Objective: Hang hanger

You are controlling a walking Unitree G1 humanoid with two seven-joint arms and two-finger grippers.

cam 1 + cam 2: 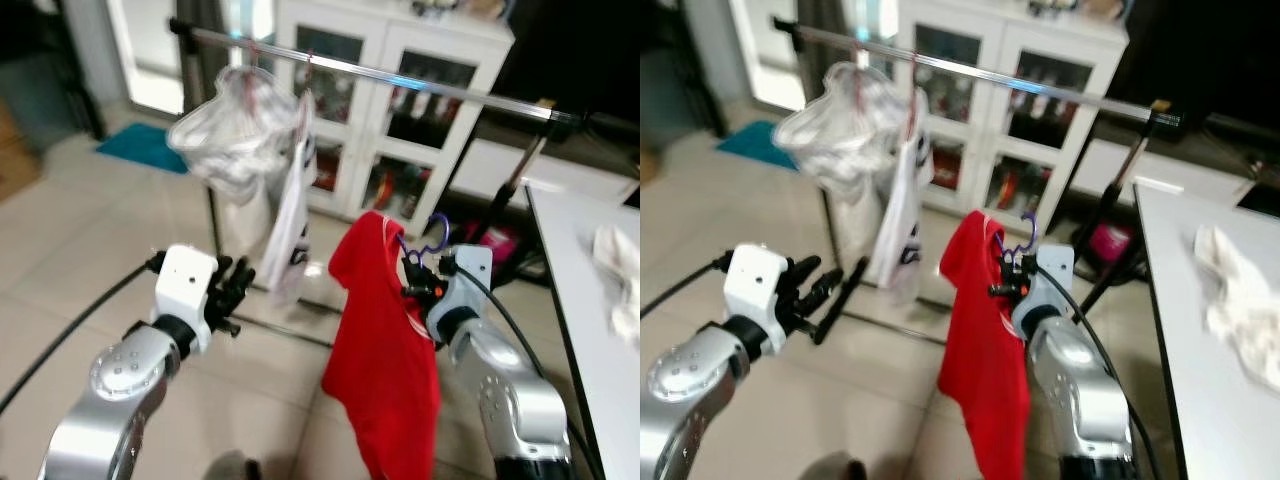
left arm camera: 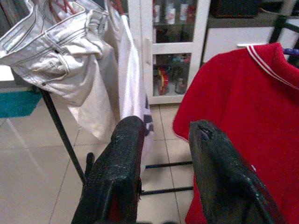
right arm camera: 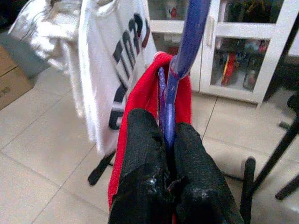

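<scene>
Right end effector (image 3: 167,140) pinches purple hanger (image 3: 186,51) at its neck; red shirt (image 1: 385,350) drapes from it, below the rail. Left end effector (image 2: 163,154) at 9 o'clock of shirt, fingers spread, holding nothing. Clothes rail (image 1: 420,85) at 12 o'clock, carrying white jeans (image 1: 235,135) and white printed tee (image 1: 290,230). White desk (image 1: 590,290) at 3 o'clock with white cloth (image 1: 620,265).

A metal clothes rail (image 1: 400,75) carries white jeans (image 1: 235,130) and a white printed T-shirt (image 1: 290,225); at three o'clock, a white table (image 1: 590,330) bears crumpled white cloth (image 1: 620,270).
</scene>
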